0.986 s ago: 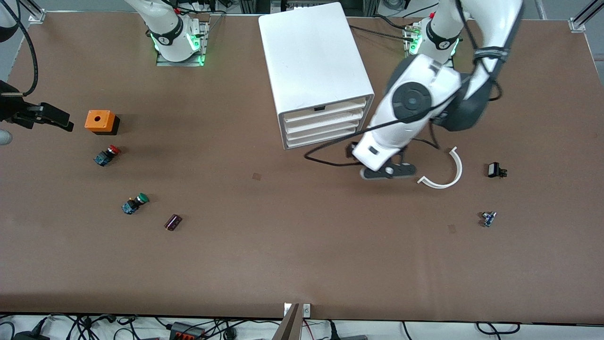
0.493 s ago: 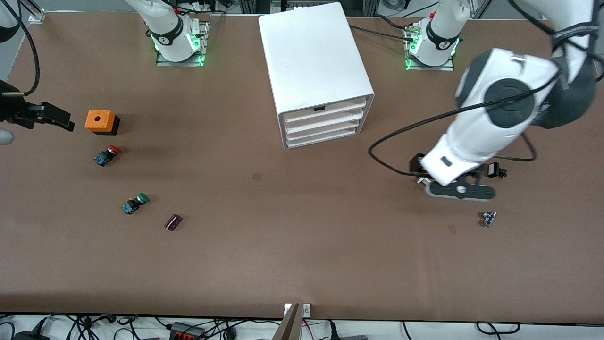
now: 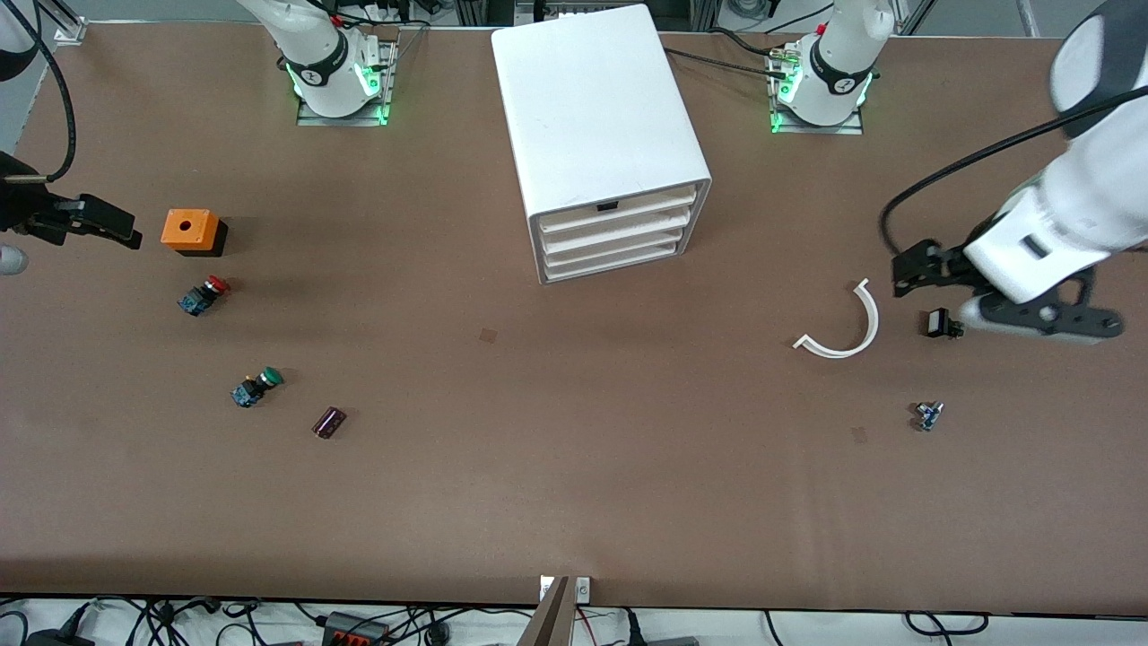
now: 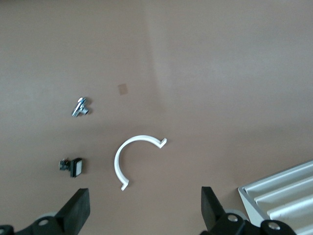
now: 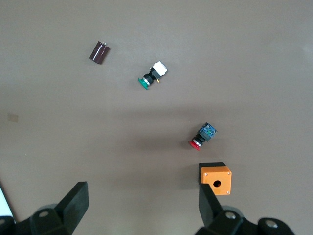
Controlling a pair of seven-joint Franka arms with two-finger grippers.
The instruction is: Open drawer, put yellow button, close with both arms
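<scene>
Left gripper (image 4: 144, 213) had swung off from in front of cabinet (image 3: 596, 117), now over worktop (image 3: 574, 467) toward left arm's end, above white curved strip (image 3: 847, 327) and small black part (image 3: 938, 322). Fingers (image 4: 78, 208) apart, empty. Right gripper (image 5: 142, 205) unmoved, waiting toward right arm's end from cabinet, above orange box (image 3: 188, 229); fingers apart, empty. Drawer (image 3: 614, 208) shut flush. Yellow button nowhere in sight; presumably inside drawer. Task judged finished, arm retiring.
</scene>
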